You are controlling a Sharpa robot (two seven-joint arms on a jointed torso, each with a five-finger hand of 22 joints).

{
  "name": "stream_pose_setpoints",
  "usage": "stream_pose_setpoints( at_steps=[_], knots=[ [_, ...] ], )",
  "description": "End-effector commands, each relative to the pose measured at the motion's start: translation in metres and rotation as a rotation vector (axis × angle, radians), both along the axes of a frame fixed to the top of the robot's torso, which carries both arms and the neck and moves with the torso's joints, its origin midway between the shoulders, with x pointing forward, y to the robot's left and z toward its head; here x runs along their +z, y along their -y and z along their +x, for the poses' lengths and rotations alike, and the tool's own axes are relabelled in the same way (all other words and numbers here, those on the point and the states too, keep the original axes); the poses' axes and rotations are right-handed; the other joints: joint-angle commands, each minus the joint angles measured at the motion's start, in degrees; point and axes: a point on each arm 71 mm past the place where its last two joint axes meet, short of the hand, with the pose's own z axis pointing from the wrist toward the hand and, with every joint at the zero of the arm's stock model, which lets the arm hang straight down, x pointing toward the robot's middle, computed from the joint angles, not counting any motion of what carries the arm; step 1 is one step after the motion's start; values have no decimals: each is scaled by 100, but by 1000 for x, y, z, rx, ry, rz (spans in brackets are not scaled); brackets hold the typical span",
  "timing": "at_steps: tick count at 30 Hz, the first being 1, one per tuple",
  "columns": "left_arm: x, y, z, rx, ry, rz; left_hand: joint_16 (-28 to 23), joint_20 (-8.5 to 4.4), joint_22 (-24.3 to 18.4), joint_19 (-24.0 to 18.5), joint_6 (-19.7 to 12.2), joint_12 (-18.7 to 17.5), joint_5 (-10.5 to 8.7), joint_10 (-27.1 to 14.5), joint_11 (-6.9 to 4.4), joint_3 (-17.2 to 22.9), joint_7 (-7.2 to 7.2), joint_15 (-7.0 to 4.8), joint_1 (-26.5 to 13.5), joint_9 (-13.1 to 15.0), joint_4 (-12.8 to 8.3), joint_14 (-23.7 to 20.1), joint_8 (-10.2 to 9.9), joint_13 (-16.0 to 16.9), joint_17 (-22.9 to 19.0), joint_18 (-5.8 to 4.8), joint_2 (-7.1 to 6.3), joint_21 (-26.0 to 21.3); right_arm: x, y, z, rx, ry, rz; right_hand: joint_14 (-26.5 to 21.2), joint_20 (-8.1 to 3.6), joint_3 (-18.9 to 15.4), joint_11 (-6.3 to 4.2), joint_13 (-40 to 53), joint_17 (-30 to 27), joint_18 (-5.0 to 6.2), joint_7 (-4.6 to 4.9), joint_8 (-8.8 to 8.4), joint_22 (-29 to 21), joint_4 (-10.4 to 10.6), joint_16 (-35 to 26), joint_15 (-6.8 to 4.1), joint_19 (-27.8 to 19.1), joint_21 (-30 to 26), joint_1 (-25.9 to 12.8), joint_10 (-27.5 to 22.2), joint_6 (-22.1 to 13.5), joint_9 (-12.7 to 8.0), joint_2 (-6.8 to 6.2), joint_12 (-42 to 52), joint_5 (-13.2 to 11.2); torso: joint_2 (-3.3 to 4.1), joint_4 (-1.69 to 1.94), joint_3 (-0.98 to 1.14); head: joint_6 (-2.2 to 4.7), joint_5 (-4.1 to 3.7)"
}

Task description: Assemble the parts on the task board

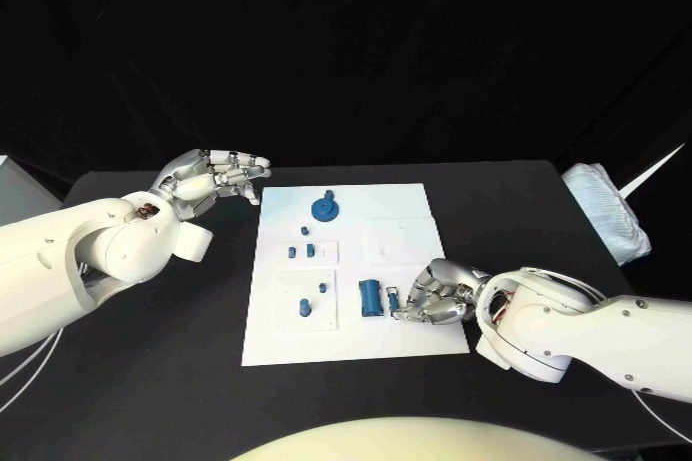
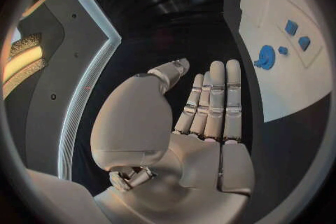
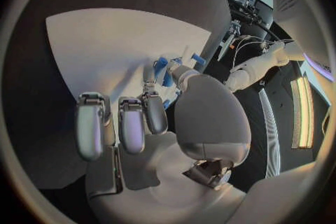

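The white task board (image 1: 361,311) lies mid-table with its blue parts mostly loose: a round knobbed piece (image 1: 326,209) near the far end, small pegs (image 1: 300,250) on a raised square, another peg (image 1: 304,305) on the next, and a blue cylinder (image 1: 371,297) beside it. The right hand (image 1: 433,293) curls over the board's edge by a small blue piece (image 1: 397,294); whether it grips it cannot be told. The left hand (image 1: 216,176) hovers wide, holding nothing, off the far corner. Assembly looks barely begun.

Head camera looks down on the task board (image 1: 353,276); wrist cameras (close behind palms) share it.
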Motion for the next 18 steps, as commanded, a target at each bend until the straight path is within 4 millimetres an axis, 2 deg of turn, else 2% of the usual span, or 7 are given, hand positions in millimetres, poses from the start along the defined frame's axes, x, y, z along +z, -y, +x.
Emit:
stream_pose_setpoints(
  at_steps=[1, 18],
  knots=[
    [1, 2, 0, -12, 4, -7, 24, -4, -8, 35, -5, 27, 26, -44, 2, 0, -5, -7, -9, 5, 21, -43, 31, -7, 5, 35, 50, -27, -1, -2, -1, 32, -14, -3, 524, -28, 9, -31, 919, 1075, -83, -33, -35, 1331, -41, 18, -30, 436, 32, 62, 206, 26, -5, -12, 28, 24, 0, -4, -1, -7, 5],
    [1, 1, 0, -12, 3, -6, 31, -6, -16, 47, -3, 39, 24, -51, 1, 10, -5, -7, 2, 5, 31, -46, 41, -11, 7, 36, 54, -37, -2, -2, 0, 33, -14, -4, 524, -29, 13, -33, 922, 1078, -83, -35, -38, 1331, -78, 19, -31, 436, 31, 133, 207, 28, -8, -8, 30, 60, 1, -2, 0, -9, 5]
  ],
)
